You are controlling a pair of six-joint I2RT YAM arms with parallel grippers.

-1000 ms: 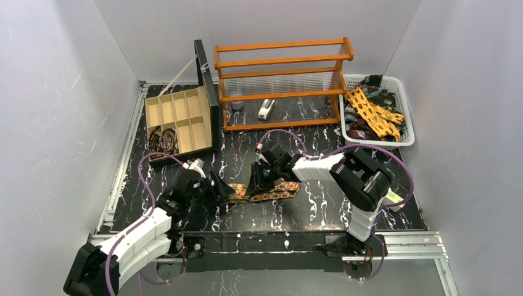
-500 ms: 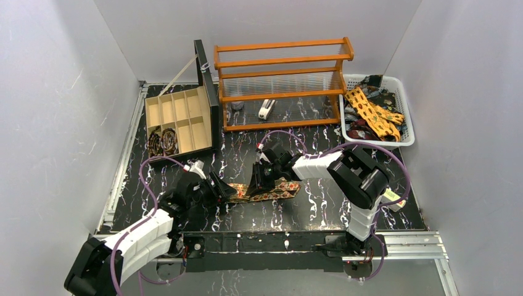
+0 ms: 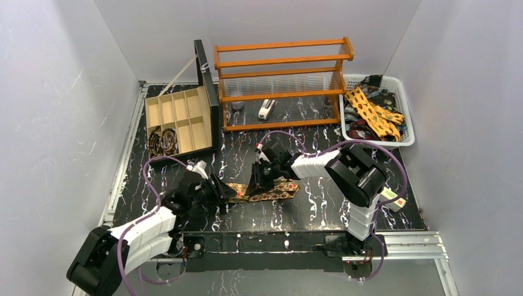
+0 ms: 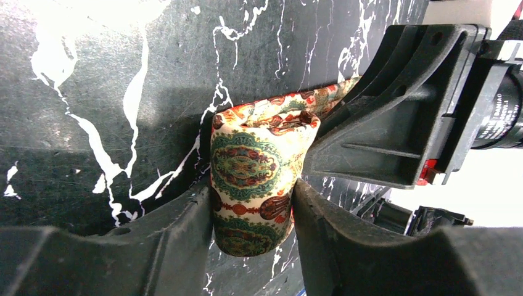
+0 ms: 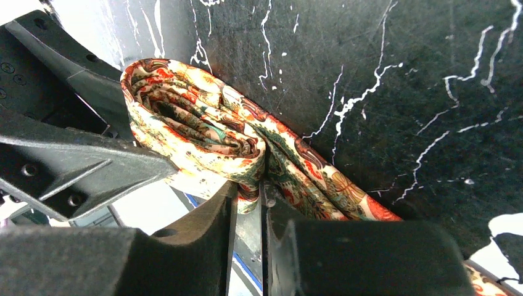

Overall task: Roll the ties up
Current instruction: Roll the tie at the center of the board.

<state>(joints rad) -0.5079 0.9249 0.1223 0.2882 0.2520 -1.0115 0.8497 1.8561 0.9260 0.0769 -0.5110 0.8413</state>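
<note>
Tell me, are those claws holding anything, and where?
Both hold the patterned tie: the left gripper squeezes its rolled end from both sides; the right gripper pinches the fabric layers beside that roll.

I saw the tie as smooth printed cloth, my fingers matt black plastic, the table glossy marbled black.

A wooden rack stands at the back of the black table, an open divided box to its left, a white basket to its right.
</note>
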